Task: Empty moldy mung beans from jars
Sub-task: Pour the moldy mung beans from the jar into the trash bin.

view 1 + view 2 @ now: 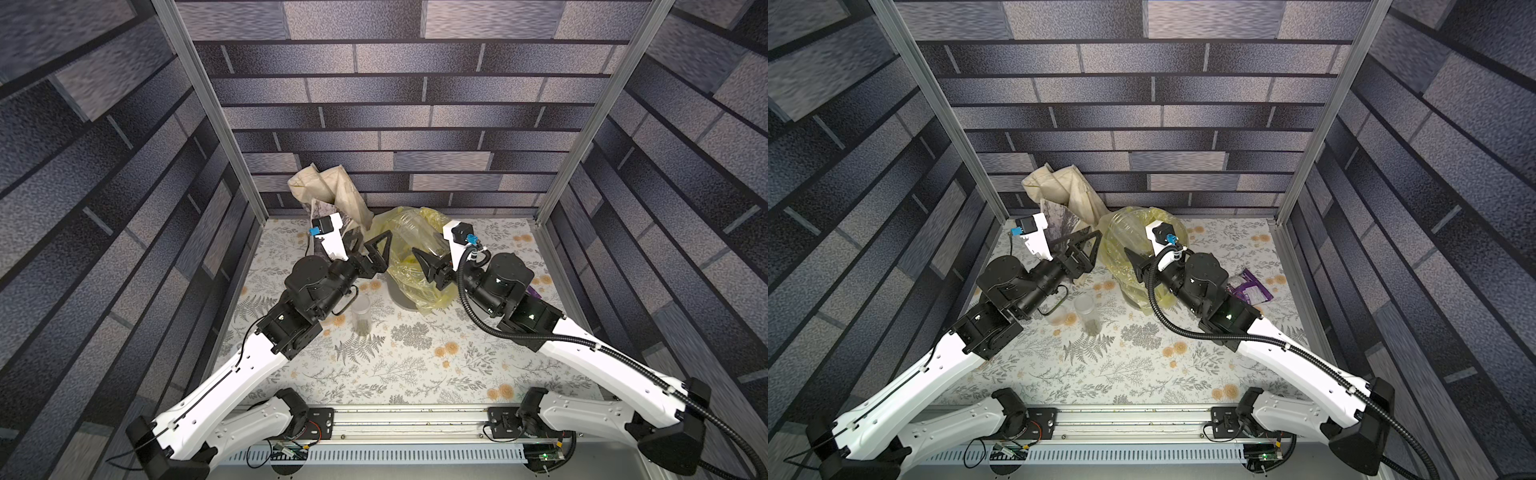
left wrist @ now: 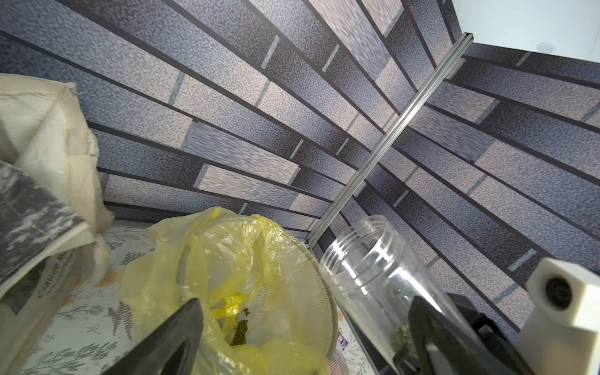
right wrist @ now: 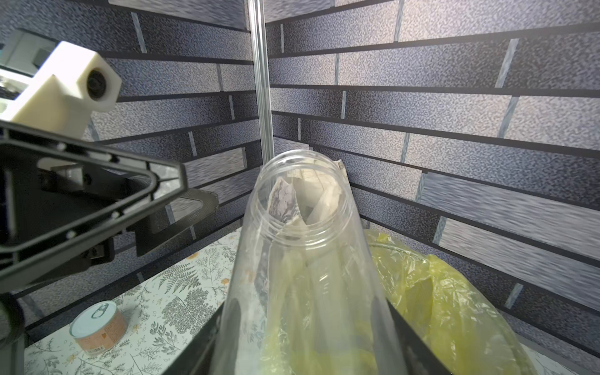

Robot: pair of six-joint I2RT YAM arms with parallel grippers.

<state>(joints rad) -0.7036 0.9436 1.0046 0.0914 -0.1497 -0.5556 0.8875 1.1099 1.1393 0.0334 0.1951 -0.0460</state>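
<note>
The job is looking partly done. A small heap of olive-green mung beans [image 2: 239, 331] is lying in the yellow translucent plastic bag [image 2: 227, 253] that is lining the big grey bucket [image 1: 400, 301] at the far middle of the floral-patterned bench [image 1: 415, 374]. The right gripper [image 1: 428, 253] is pinching a lidless clear plastic jar [image 2: 367, 276] near its base and holding it just above the bucket. The jar is slanting with its threaded mouth pointing up toward the far left. A small pale clump [image 2: 402, 334] is sitting at its bottom, so I judge this one is not fully emptied and is needing a proper tip over the bag. The left gripper [image 1: 371, 239] is hanging spread wide, gripping nothing, between the bucket and the tall cream cloth tote [image 1: 332, 195] at the far left. Nearer, a slim clear jar with a whitish lid [image 1: 361, 313] is standing upright on the bench beside the left arm. A layer of beans is showing in its lower part, so it is waiting to be opened and poured. A third jar I cannot make out for sure.
</note>
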